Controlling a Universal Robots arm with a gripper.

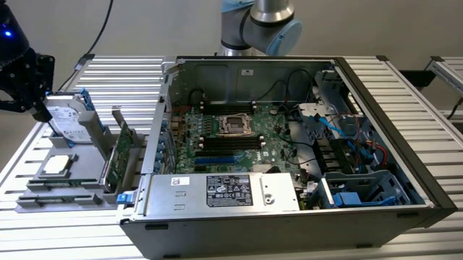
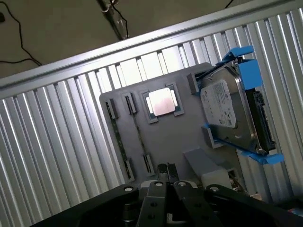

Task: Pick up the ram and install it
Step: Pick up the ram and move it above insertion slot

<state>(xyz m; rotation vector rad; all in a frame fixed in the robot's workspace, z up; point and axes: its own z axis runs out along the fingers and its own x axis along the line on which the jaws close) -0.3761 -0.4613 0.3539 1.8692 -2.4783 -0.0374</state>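
Observation:
The ram is a thin green stick standing on edge in a slot of the grey holder tray; in the exterior view the ram lies along the tray's front part. My gripper hovers above the tray, clear of it, fingers pressed together with nothing between them. In the exterior view the gripper hangs at the far left, about above the processor chip on the tray. The open computer case shows its motherboard with black memory slots.
On the tray sit a hard drive in a blue bracket, a processor chip and a large green expansion card standing on edge. The power supply fills the left part of the case's front. Everything rests on a ribbed metal table.

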